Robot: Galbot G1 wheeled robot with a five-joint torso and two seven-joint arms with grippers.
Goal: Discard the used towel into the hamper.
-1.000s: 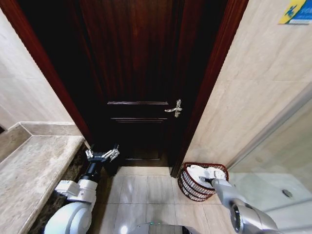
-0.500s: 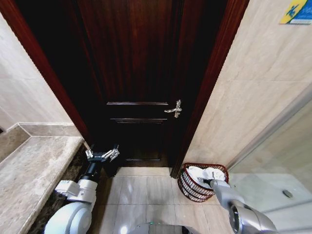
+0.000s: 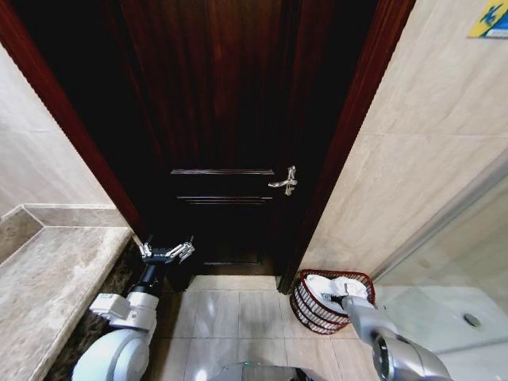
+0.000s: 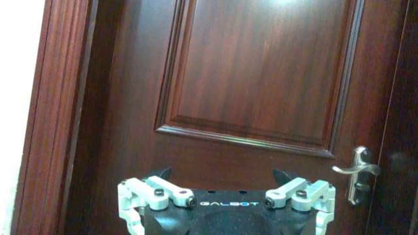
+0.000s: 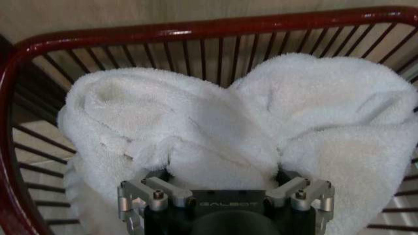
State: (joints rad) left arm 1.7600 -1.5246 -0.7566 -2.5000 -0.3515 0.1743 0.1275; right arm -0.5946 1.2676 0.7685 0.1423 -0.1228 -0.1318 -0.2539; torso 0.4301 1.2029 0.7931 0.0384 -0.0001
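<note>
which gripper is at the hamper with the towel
The right gripper, its fingers spread around the white towel inside the hamper. The left gripper hangs open and empty near the door.

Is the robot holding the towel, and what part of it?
No. The right gripper is pressed against the middle of the white towel in the hamper, fingertips hidden. The left gripper holds nothing.

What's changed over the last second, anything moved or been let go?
Mostly the camera: the head view has shifted, so the door handle and hamper sit a little differently in frame. The right claw is still in the hamper, against the white towel lying inside; no grasp or release is visible. The left claw stays raised near the door, fingers spread.
</note>
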